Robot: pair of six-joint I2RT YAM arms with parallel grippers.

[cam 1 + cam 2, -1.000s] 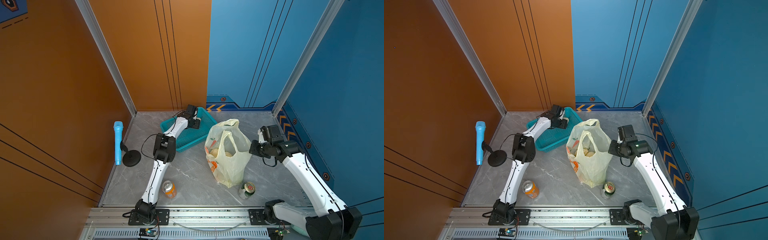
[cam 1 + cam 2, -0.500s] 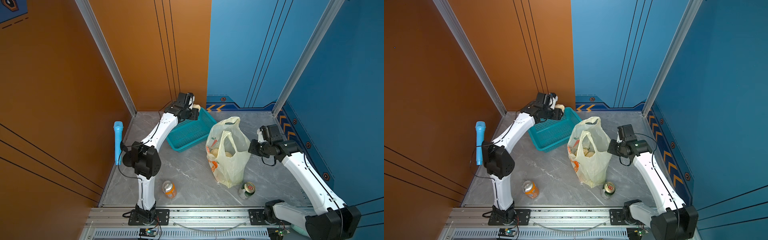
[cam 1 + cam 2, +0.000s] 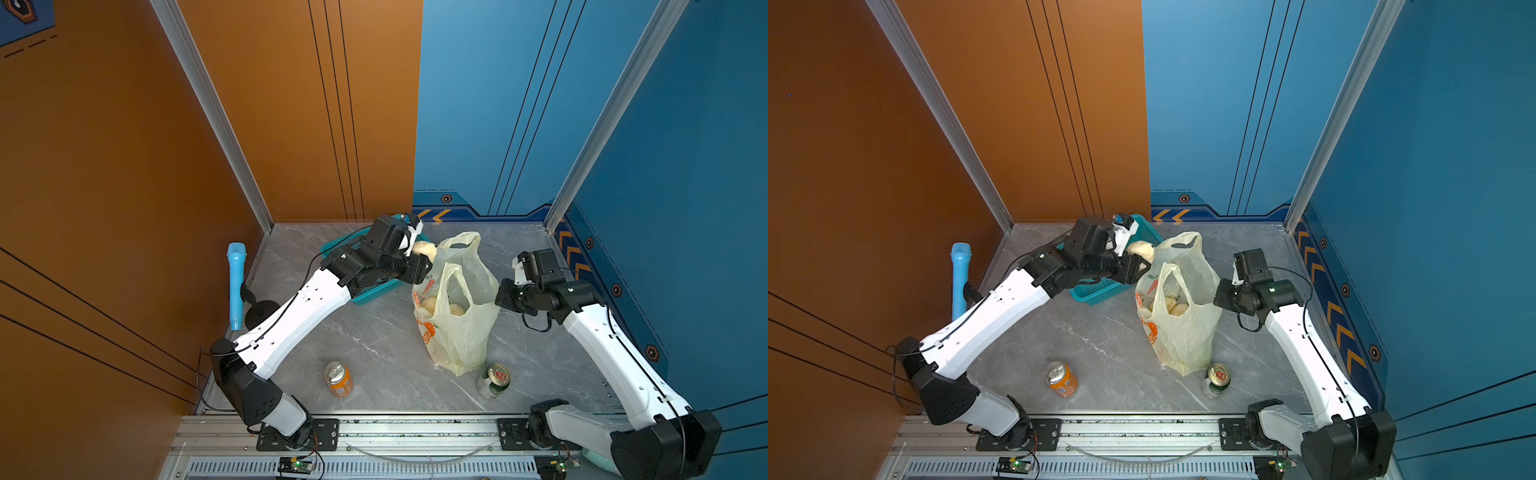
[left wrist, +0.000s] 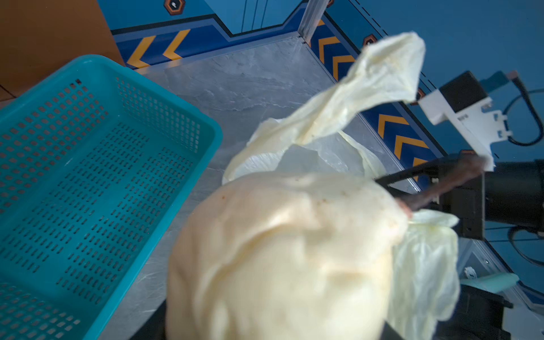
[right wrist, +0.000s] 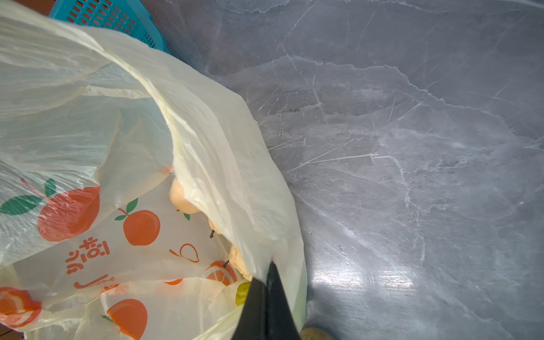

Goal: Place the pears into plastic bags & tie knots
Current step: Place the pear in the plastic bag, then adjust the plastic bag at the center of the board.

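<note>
Currently in left gripper (image 3: 417,257): one cream held pear (image 3: 424,248), clamped between the jaws with its stem end pointing towards the right arm.
Held pear position: raised off the table (image 3: 374,340), between the teal basket (image 3: 370,291) and the plastic bag (image 3: 457,332), just beside the bag's far handle loop (image 3: 459,241). Contact with the loop cannot be determined.
Held pear, left wrist view: fills the lower centre (image 4: 279,256); the brown stem (image 4: 441,188) is blurred.
Right gripper (image 5: 266,294): jaws closed together, pinching the thin film at the rim of the plastic bag on the side that faces the right arm.
Plastic bag: pale yellow, translucent, printed with orange fruit graphics (image 5: 141,226). It stands upright in both top views, mouth open upward, both handle loops raised.
Bagged pears: cream fruits lie inside the bag (image 3: 432,303) (image 5: 182,200); one yellow-green fruit (image 5: 243,293) shows near the right gripper tips. An exact count cannot be determined.
Teal basket: on the table towards the back wall, partly under the left arm.
Orange can (image 3: 338,378): upright, well apart from the bag.
Green can (image 3: 493,380): upright, just beside the bag's base.
Blue microphone (image 3: 236,282): on a black stand by the orange wall.
</note>
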